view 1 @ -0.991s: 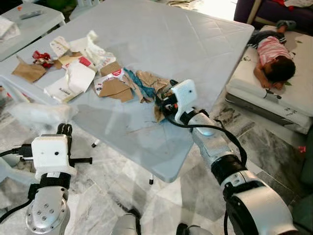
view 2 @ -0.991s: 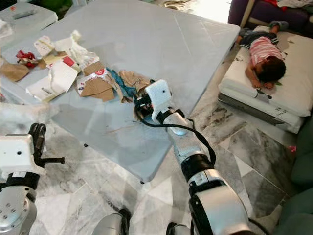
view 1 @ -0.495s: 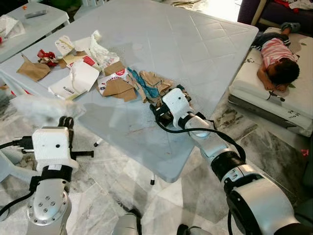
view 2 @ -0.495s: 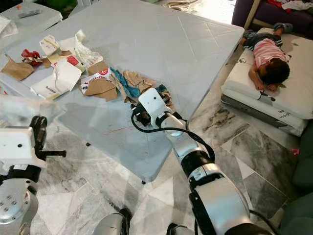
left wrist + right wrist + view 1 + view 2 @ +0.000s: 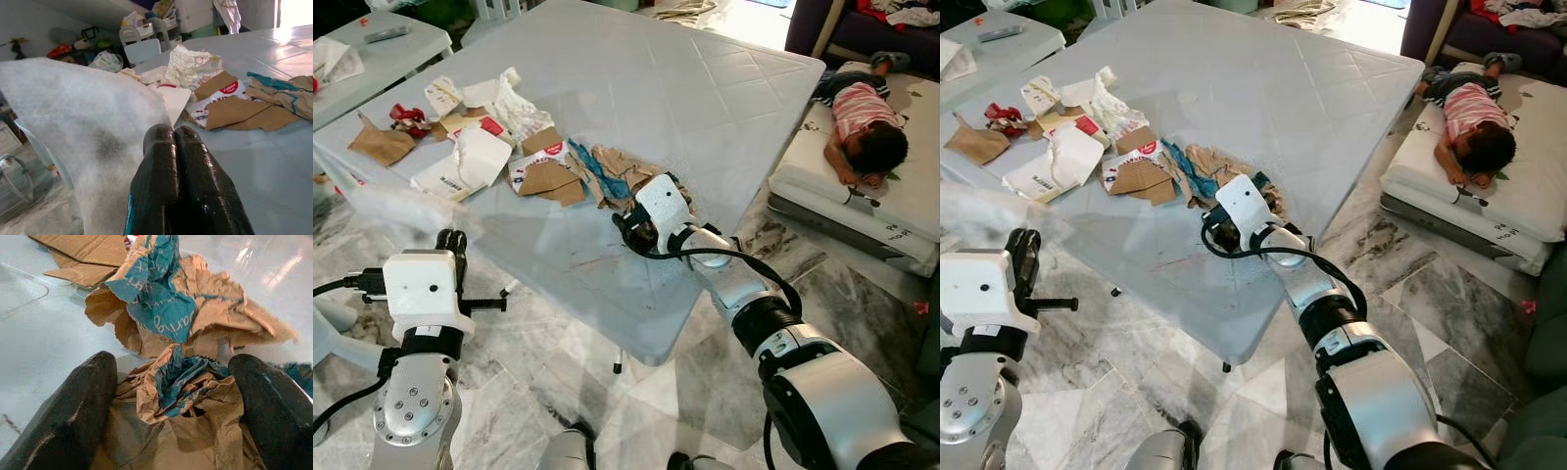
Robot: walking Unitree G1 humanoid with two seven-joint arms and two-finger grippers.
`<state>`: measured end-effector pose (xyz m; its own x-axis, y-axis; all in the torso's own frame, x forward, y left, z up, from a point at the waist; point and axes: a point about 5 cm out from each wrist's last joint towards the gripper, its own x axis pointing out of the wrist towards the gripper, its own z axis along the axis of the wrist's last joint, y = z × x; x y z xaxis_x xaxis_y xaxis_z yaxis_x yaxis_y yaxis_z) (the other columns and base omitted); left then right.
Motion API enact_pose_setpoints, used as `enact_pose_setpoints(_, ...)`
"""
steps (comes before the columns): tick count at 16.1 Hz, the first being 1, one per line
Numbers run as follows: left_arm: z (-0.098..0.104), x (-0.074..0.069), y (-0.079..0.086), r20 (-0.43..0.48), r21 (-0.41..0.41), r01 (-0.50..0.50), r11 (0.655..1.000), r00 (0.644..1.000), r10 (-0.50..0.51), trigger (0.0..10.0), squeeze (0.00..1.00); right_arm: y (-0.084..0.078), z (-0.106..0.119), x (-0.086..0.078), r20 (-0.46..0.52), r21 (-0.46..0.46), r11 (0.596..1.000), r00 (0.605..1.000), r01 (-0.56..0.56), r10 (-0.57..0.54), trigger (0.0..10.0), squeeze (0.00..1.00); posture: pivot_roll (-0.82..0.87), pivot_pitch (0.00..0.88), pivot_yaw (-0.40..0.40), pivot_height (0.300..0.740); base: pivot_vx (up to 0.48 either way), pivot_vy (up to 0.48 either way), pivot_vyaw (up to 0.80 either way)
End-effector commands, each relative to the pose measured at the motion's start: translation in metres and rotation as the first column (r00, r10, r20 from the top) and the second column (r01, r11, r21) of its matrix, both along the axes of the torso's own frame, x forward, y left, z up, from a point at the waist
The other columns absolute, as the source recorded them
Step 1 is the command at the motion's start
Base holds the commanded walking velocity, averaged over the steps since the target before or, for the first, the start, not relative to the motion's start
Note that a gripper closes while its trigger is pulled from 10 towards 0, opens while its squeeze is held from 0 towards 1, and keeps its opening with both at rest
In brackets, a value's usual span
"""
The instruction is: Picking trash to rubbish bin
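Grey quilted-pattern worktop [image 5: 636, 88] at centre. Marbled grey-white floor [image 5: 568, 392] beneath. White mattress [image 5: 862, 211] at 3 o'clock, person lying on it. Second pale table [image 5: 372, 59] at 10 o'clock.

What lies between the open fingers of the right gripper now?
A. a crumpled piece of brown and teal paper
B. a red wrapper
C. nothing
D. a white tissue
A: in the right wrist view the crumpled brown and teal paper lies between the spread fingers of the right gripper on the table.
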<state>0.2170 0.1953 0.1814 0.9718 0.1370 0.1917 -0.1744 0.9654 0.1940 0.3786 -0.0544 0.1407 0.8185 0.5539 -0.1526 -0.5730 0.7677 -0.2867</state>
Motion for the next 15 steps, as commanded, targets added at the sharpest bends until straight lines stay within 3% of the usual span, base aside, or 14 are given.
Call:
enact_pose_setpoints(1, -0.002, 0.001, 0.000, -0.017, -0.008, 0.005, 1.000, 1.000, -0.005, 0.0, 0.00, -0.014, -0.061, -0.022, -0.288, -0.062, 0.998, 0.957, 0.024, -0.041, 0.0, 0.00, 0.30, 0.204, -0.021, 0.740, 0.000, 0.000, 0.00)
enact_pose_setpoints(5, 0.001, 0.011, -0.008, 0.007, -0.026, 0.058, 0.998, 0.998, -0.058, 0.0, 0.00, -0.012, -0.064, -0.025, -0.381, 0.047, 0.997, 0.924, 0.055, -0.033, 0.0, 0.00, 0.28, 0.206, -0.021, 0.740, 0.000, 0.000, 0.00)
enact_pose_setpoints(15, 0.012, 0.041, -0.025, 0.080, -0.063, 0.143, 0.988, 0.987, -0.137, 0.0, 0.00, -0.023, -0.054, -0.027, -0.375, 0.142, 0.989, 0.927, 0.032, 0.024, 0.0, 0.00, 0.21, 0.215, -0.027, 0.740, 0.000, 0.000, 0.00)
